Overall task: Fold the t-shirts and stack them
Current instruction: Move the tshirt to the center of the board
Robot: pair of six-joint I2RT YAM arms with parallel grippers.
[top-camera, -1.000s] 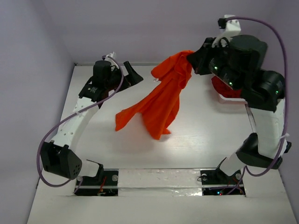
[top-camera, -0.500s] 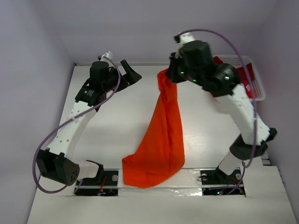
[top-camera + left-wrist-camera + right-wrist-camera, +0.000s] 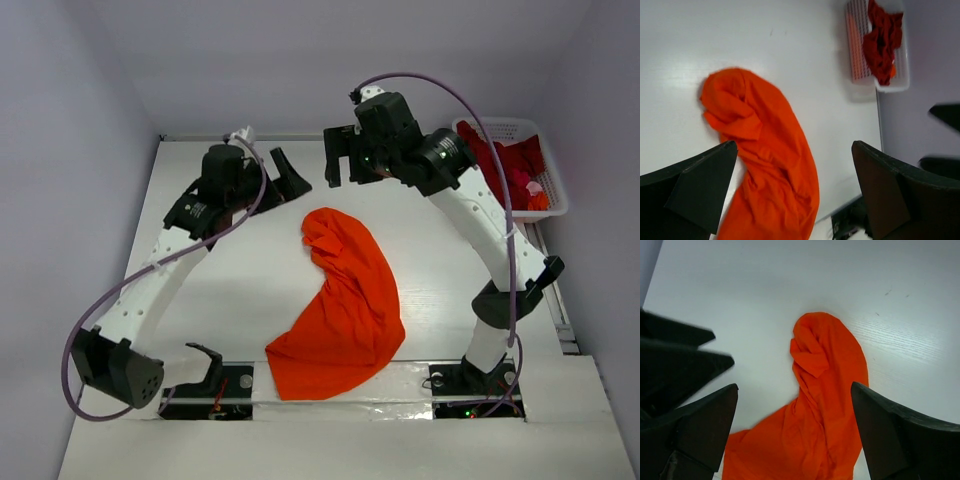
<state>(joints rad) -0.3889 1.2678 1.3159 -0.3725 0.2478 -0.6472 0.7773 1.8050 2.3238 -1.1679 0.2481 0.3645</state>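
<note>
A bright orange t-shirt (image 3: 345, 310) lies crumpled on the white table (image 3: 220, 270), its bunched end toward the back and its wide end reaching the near edge. The same orange t-shirt (image 3: 825, 410) fills the right wrist view below the wide-apart fingers. My right gripper (image 3: 345, 162) hangs open above the table behind the bunched end, holding nothing. My left gripper (image 3: 280, 180) stands open to the left of it, also holding nothing, and the orange t-shirt (image 3: 765, 150) shows beneath it. A dark red t-shirt (image 3: 503, 158) lies heaped in the basket.
A white lattice basket (image 3: 556, 196) sits at the back right corner of the table, also seen as the basket (image 3: 856, 55) in the left wrist view. Purple-grey walls close in the back and sides. Both arm bases stand at the near edge.
My right gripper opened and let go of the orange t-shirt, which dropped from hanging to lying on the table. The right arm had swung left from the basket. The left arm barely moved.
</note>
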